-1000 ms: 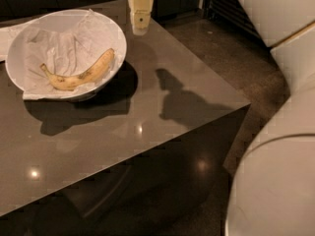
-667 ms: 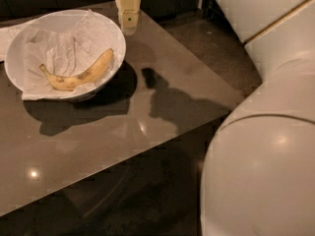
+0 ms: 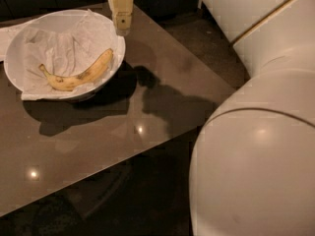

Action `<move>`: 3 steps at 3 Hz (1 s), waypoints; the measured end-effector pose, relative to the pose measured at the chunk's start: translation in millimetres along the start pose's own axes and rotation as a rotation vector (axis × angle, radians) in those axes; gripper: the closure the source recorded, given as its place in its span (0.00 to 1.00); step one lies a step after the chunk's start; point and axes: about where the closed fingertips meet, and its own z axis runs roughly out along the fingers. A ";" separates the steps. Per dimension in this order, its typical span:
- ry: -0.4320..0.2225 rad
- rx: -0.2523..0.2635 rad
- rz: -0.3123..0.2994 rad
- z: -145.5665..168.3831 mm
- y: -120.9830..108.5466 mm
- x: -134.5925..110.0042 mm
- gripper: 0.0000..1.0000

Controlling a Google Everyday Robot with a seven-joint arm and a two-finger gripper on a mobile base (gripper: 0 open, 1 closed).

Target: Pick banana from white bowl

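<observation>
The banana (image 3: 78, 73) is yellow with brown speckles and lies curved in the white bowl (image 3: 15, 48), stem end to the left. The bowl is lined with crumpled white paper towel (image 3: 59, 48) and stands at the table's back left. My gripper (image 3: 121, 29) hangs from the top edge of the view, directly over the bowl's right rim, above and to the right of the banana's tip. It holds nothing that I can see.
The bowl stands on a dark brown glossy table (image 3: 147, 82) whose right corner is near the arm. Loose white paper (image 3: 7, 33) lies behind the bowl at the left edge. My large white arm (image 3: 256, 132) fills the right side. Dark floor (image 3: 206, 33) lies beyond the table.
The gripper has moved left, from right of the bowl to over its right rim. The arm's white body has swung further into the right of the view.
</observation>
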 end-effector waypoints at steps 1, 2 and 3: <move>-0.060 -0.045 -0.028 18.7 -1.7 -20.1 0.00; -0.108 -0.100 -0.038 38.0 -1.9 -34.6 0.00; -0.133 -0.141 -0.042 56.3 -1.9 -44.5 0.18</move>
